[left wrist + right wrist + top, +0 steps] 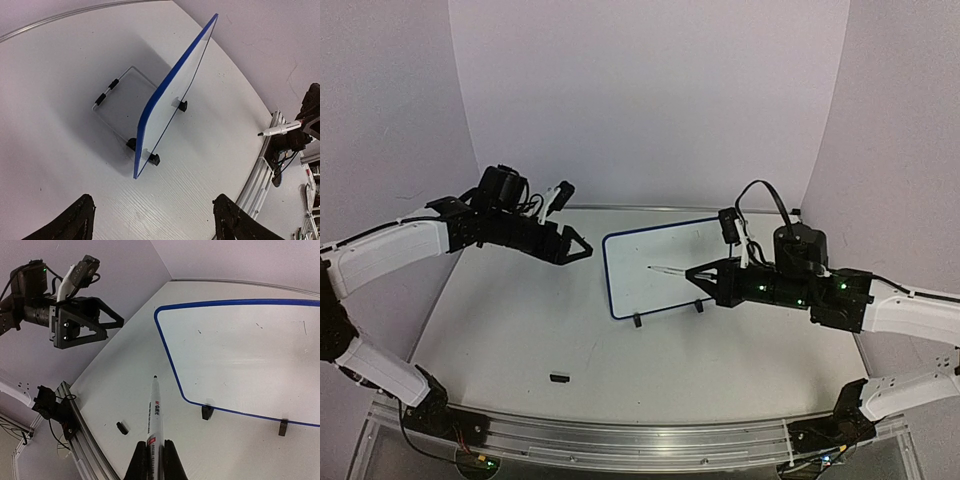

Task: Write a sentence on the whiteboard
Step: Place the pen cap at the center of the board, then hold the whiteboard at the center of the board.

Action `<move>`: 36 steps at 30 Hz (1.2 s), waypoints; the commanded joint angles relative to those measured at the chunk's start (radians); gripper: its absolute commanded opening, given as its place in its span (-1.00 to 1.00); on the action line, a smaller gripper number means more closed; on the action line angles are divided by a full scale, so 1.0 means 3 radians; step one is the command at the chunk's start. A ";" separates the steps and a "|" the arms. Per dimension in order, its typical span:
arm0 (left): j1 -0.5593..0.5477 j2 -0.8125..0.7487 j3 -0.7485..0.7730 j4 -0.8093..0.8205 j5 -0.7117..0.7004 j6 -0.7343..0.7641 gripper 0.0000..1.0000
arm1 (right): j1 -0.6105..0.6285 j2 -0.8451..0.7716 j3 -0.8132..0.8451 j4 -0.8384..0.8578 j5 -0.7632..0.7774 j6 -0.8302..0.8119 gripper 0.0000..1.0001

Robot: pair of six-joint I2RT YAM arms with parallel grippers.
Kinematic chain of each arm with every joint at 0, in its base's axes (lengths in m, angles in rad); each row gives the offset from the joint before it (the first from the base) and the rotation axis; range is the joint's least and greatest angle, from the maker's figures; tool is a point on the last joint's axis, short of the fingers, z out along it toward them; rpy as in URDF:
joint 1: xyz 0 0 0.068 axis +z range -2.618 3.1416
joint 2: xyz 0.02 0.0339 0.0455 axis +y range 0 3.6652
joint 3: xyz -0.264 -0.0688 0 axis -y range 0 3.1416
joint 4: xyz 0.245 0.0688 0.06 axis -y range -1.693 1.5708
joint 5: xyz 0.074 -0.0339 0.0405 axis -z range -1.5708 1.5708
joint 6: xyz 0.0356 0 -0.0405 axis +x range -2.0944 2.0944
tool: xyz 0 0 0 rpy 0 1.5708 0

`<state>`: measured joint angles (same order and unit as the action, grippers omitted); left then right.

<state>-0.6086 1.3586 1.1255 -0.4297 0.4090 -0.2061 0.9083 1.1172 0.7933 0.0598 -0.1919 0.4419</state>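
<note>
Ahead of the right gripper (pixel 692 273), a little past the pen tip, stands the whiteboard (pixel 655 268), upright on two black feet (pixel 207 412) with its blue-rimmed face turned towards that gripper; the face is white with a few faint specks. The right arm reaches in low from the right side, forearm roughly level, wrist pointing left; its fingers are clamped together on the barrel of a marker (pixel 155 412), which sticks straight out in front, tip short of the board and not touching it. The left arm comes in from the left, raised above the table (pixel 510 330), wrist pointing right; the left gripper (pixel 582 246) has its fingers spread wide apart; from it the board lies ahead and lower, seen nearly edge-on. Below and to the left of the right gripper a small black piece (pixel 559 378) lies on the table, well apart from the board.
</note>
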 commanded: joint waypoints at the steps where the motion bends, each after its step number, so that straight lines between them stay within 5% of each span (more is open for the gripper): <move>1: 0.0058 0.0305 0.0362 -0.0157 0.0412 0.0661 0.60 | 0.0163 -0.0026 0.0136 0.0255 0.0320 0.0024 -1.00; 11: 0.0065 0.0943 0.0974 -0.0223 0.0718 0.1083 -0.09 | 0.0164 0.0134 0.0181 0.0381 0.0291 0.0186 -1.00; 36: 0.0060 0.1138 0.0893 -0.0008 0.0703 0.1113 -0.63 | 0.0142 0.0791 0.0577 0.0588 0.0272 -0.0021 -1.00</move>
<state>-0.5919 1.6891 1.3800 -0.4624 0.6037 0.1083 0.9535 1.3299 0.9072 0.1925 -0.1200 0.4618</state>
